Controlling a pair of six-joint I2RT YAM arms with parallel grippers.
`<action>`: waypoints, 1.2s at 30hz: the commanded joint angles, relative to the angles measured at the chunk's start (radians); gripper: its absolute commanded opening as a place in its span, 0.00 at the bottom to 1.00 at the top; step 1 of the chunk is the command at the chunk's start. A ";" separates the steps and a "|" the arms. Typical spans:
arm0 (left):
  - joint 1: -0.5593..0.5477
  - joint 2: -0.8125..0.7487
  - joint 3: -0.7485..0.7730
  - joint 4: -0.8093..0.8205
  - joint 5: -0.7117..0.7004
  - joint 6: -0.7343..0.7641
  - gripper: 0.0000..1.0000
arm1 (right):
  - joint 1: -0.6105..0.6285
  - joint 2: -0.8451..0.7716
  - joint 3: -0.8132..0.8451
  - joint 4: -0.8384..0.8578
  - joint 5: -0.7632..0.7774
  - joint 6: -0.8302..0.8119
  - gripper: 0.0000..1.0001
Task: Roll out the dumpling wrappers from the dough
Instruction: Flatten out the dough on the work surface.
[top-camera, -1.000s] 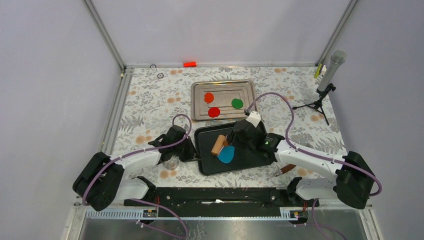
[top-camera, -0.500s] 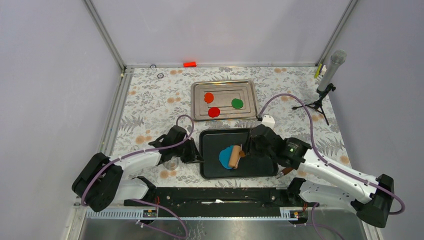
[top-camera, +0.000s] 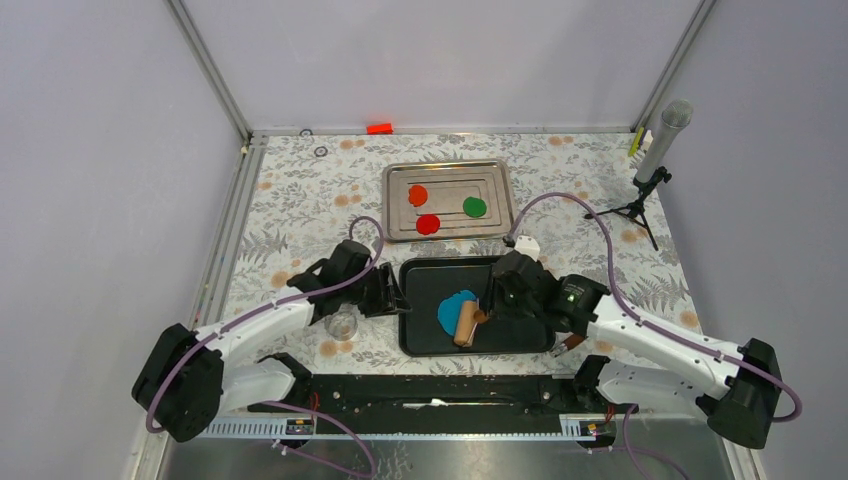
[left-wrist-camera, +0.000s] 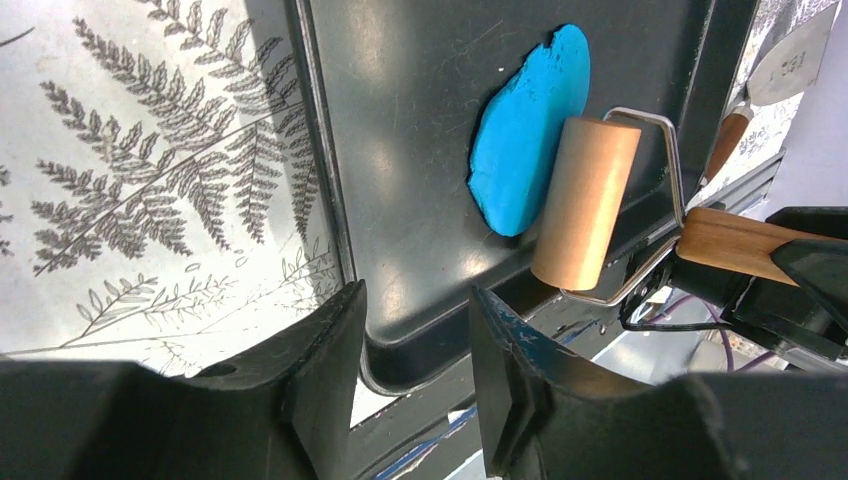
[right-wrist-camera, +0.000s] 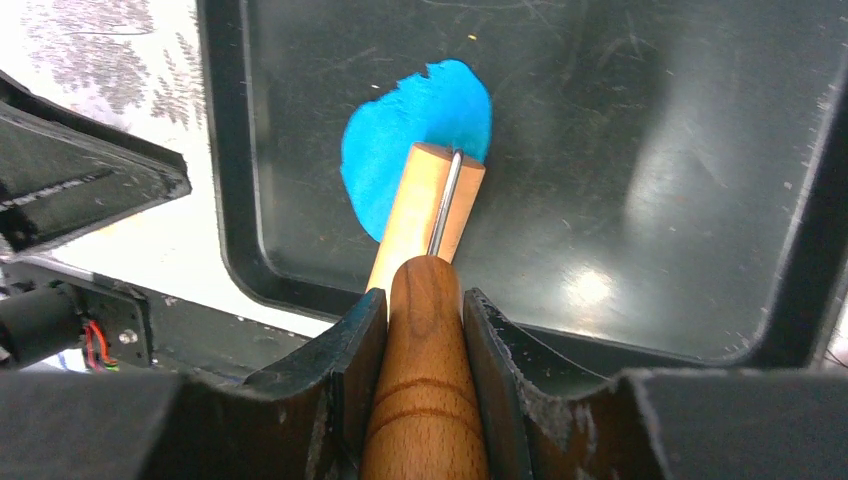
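Dough (top-camera: 452, 308) — flattened, uncut; roller (top-camera: 466, 324) at its 5 o'clock, handle clamped in right hand (right-wrist-camera: 425, 312). Left hand (left-wrist-camera: 415, 322) open above tray (left-wrist-camera: 330, 180) rim, empty. 3 wrappers (top-camera: 428, 224) done — 12 o'clock.

No legible text, label, brand or number is found in any view; the sole marking is a small dark stamp on the metal blade (left-wrist-camera: 795, 62) of a wooden-handled tool at the upper right of the left wrist view, too blurred to read.
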 joint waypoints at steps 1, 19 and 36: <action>-0.003 -0.064 0.037 -0.031 -0.034 -0.002 0.44 | 0.008 0.038 0.020 0.098 -0.053 -0.027 0.00; -0.002 -0.066 0.194 -0.261 -0.199 0.011 0.40 | 0.034 0.031 -0.143 -0.027 0.279 0.086 0.00; -0.002 -0.101 0.272 -0.421 -0.314 0.020 0.37 | 0.084 0.146 -0.155 0.181 0.323 -0.070 0.00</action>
